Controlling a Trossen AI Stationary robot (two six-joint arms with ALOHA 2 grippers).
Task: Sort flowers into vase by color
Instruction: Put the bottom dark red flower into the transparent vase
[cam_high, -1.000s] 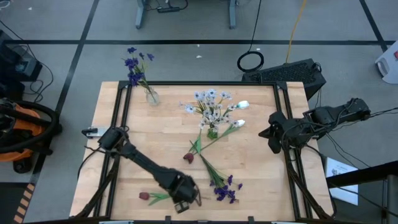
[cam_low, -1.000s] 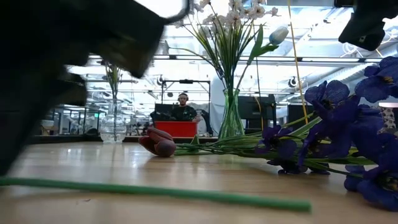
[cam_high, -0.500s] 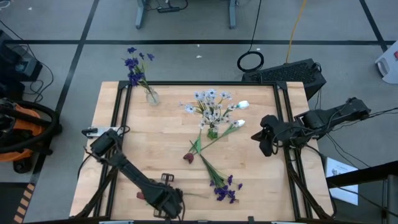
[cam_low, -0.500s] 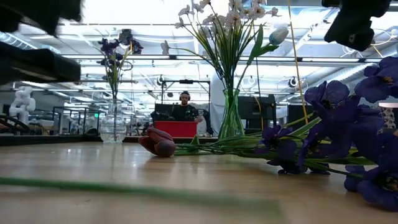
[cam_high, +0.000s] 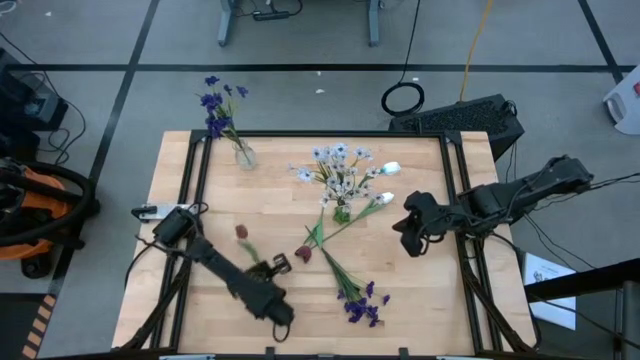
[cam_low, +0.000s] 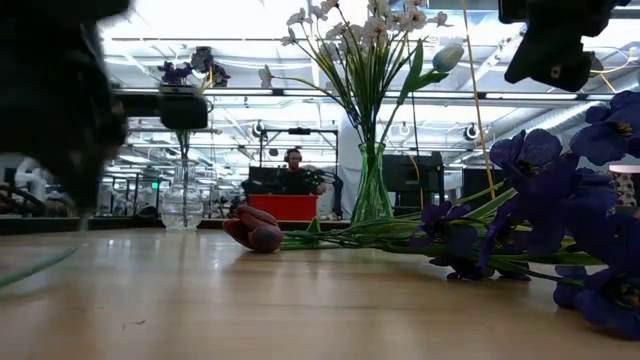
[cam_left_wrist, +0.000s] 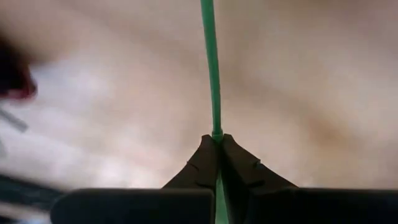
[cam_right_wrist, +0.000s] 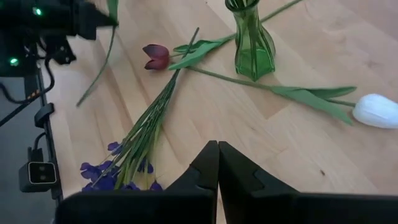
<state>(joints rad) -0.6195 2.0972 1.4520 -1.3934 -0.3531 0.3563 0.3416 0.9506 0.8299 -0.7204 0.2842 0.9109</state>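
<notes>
My left gripper (cam_high: 279, 264) is over the near-left middle of the table, shut on the green stem (cam_left_wrist: 212, 74) of a dark red tulip whose bud (cam_high: 242, 231) is blurred. My right gripper (cam_high: 410, 233) hovers shut over the table's right part, touching nothing. A green vase (cam_high: 342, 212) holds pale white-lilac clusters (cam_high: 337, 168) and a white tulip (cam_high: 390, 168). A clear vase (cam_high: 243, 154) at the far left holds purple-blue flowers (cam_high: 215, 105). Lying flat on the wood are another dark red tulip (cam_high: 303, 254), a purple-blue bunch (cam_high: 362, 303) and a white tulip (cam_high: 385, 199). My left gripper pinches the tulip's green stem (cam_left_wrist: 216, 132) between its two fingertips (cam_left_wrist: 239, 163), somewhere along its length. The flower is lifted off the table. Seen from the right wrist, the stem (cam_right_wrist: 99, 68) slants down below the gripper (cam_right_wrist: 93, 18).
The green vase (cam_right_wrist: 252, 43) and the loose flowers (cam_right_wrist: 134, 146) fill the table's middle. Bare wood lies along the left and near-left (cam_high: 190, 300). A black frame (cam_high: 462, 200) runs along the table's sides. A person (cam_low: 295, 170) sits far behind the table.
My left gripper has swung from the table's near edge up and toward the far side, lifting the dark red tulip clear of the wood; its bud has travelled from the near-left toward the middle left. My right gripper has moved toward the table's left, closer to the green vase.
</notes>
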